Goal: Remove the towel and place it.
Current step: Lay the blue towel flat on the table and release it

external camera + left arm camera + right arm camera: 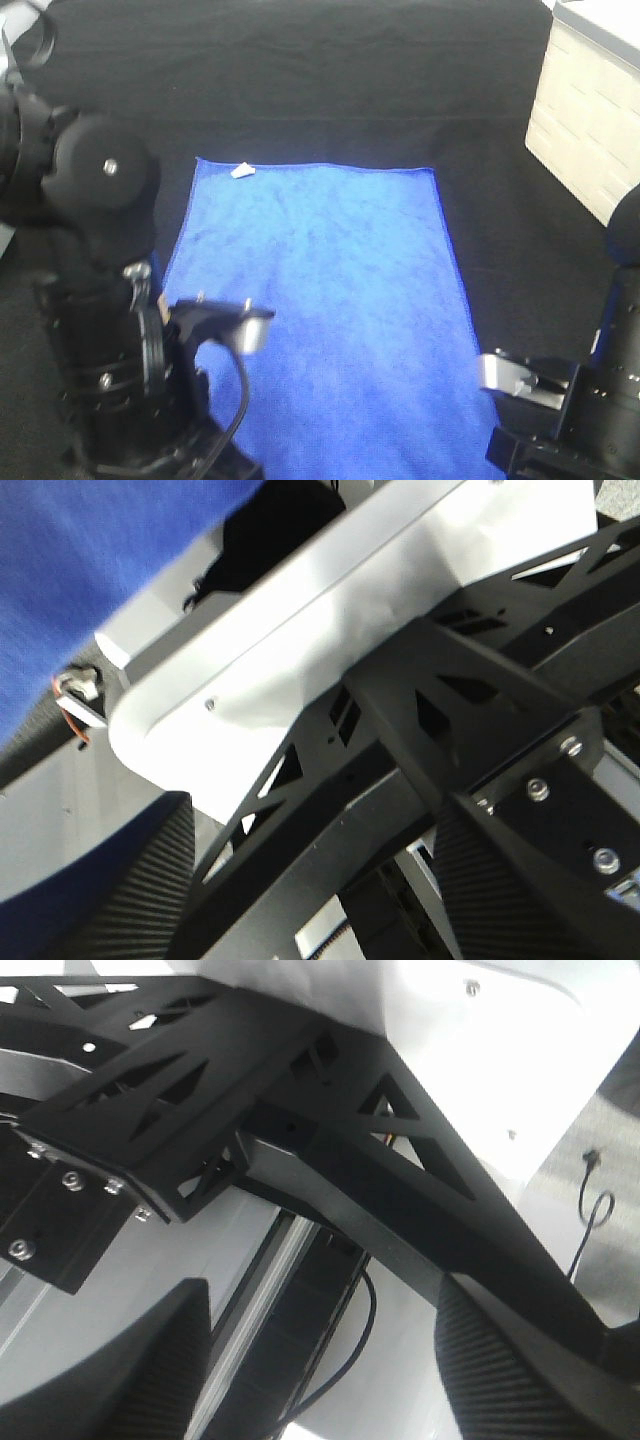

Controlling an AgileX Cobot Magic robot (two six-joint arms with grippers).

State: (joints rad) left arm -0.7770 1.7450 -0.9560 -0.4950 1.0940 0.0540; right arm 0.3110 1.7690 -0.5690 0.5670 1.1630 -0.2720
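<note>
The towel (320,300) lies spread flat on the black cloth, bright blue, its white tag (242,171) at the far left corner. A strip of the towel (80,570) also shows in the left wrist view. My left arm (100,330) stands at the towel's near left edge and my right arm (590,410) beside its near right corner. My left gripper (315,890) is open, the textured fingers (100,880) wide apart with nothing between them. The right gripper (320,1370) is open too, its fingers (520,1380) empty. Both wrist cameras face the robot's own frame.
The black cloth (300,80) covers the table around the towel. A pale box (590,120) stands at the far right. White panels (330,610) and black struts (300,1150) of the robot's stand fill the wrist views.
</note>
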